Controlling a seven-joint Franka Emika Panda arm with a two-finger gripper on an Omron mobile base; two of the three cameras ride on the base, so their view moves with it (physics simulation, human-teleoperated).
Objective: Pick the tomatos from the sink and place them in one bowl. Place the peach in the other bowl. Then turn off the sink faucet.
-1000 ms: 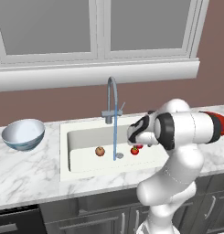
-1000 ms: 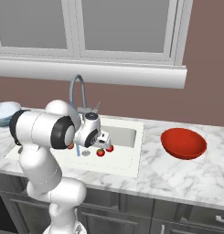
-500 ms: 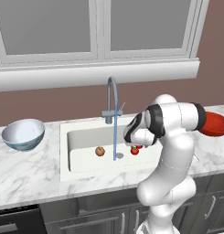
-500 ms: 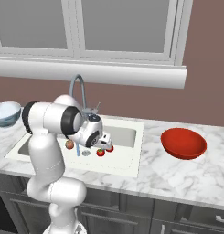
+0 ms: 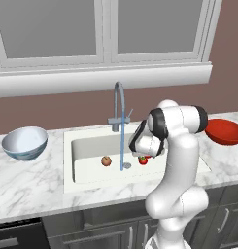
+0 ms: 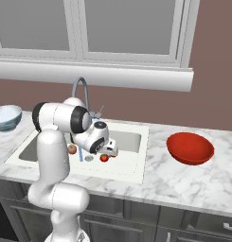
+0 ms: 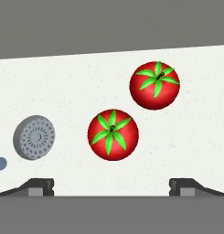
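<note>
Two red tomatos with green tops lie on the white floor of the sink (image 7: 186, 137): one (image 7: 113, 134) straight ahead of my gripper (image 7: 111, 187), the other (image 7: 154, 85) farther off. The gripper is open, above them, holding nothing. From the base views it hangs low over the sink (image 5: 86, 146), by a tomato (image 5: 143, 160) (image 6: 104, 158). The peach (image 5: 106, 161) (image 6: 72, 149) lies left of the water stream. The sink faucet (image 5: 119, 109) (image 6: 81, 90) is running. The red bowl (image 5: 225, 131) (image 6: 190, 148) sits right of the sink, the white and pale blue bowl (image 5: 24, 142) (image 6: 6, 117) left.
The round metal drain (image 7: 34, 137) lies left of the near tomato in the hand view. A thin water stream (image 5: 122, 153) falls beside it. A window sill (image 5: 106, 78) runs behind the faucet. Dark cabinet fronts (image 5: 91, 228) lie below the marble counter (image 5: 28, 180).
The arm has drawn upright and swung its hand left and down over the sink, closer to the tomatos. The jaws stayed open. Fruits and bowls have not moved.
</note>
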